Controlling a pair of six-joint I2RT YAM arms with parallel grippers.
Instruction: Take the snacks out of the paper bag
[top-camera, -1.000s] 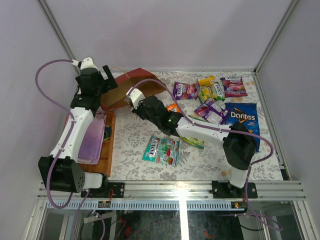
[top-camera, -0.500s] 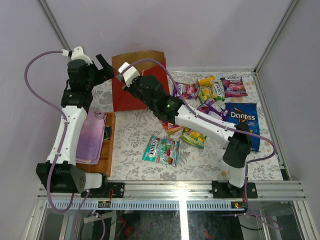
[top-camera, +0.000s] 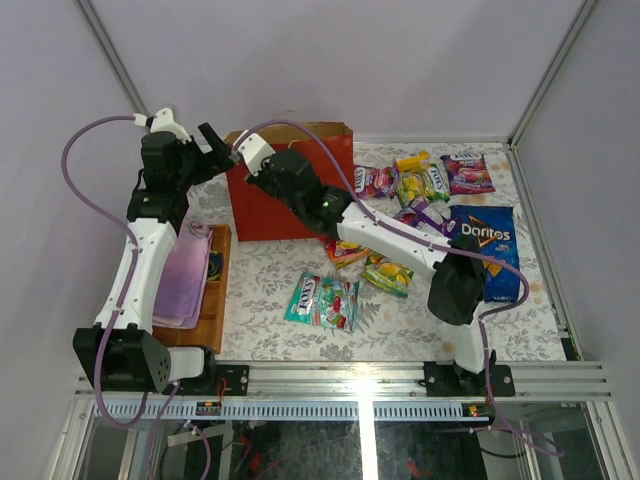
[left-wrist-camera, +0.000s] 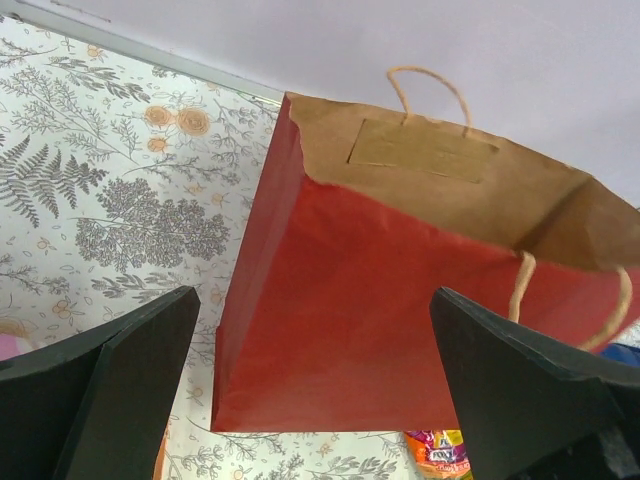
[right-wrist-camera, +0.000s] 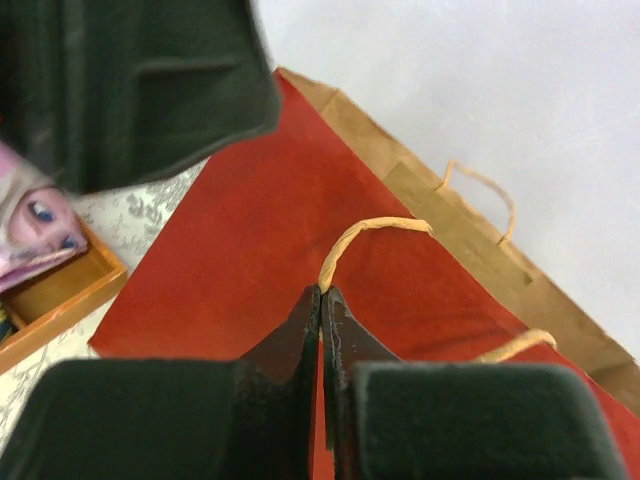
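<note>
1. Right gripper: closed narrow. Its two fingers are pinched together on the near cord handle of the paper bag. The cord rises from between the fingertips in a tan loop against the red face.

2. Left gripper: spread wide and holding nothing. In the left wrist view, one dark finger stands at each lower corner with the bag's red face between them, and neither touches it. In the top view, this gripper sits just beside the bag's left upper corner.

3. Paper bag: at the far left of the desk. Its mouth is up, its red side faces the arm bases, and the brown kraft inner wall shows at the top. I cannot tell whether its base rests on the desk or hangs just clear. I cannot see its contents.

4. Snacks outside the bag, all lying on the desk:
- teal packet, nearest the arm bases
- orange packet and green-yellow packet, just right of the bag's lower corner
- Doritos bag, at the right
- purple packet, toward the far edge, among other packets

5. A wooden tray with a purple cloth lies left of the desk pattern.
</note>
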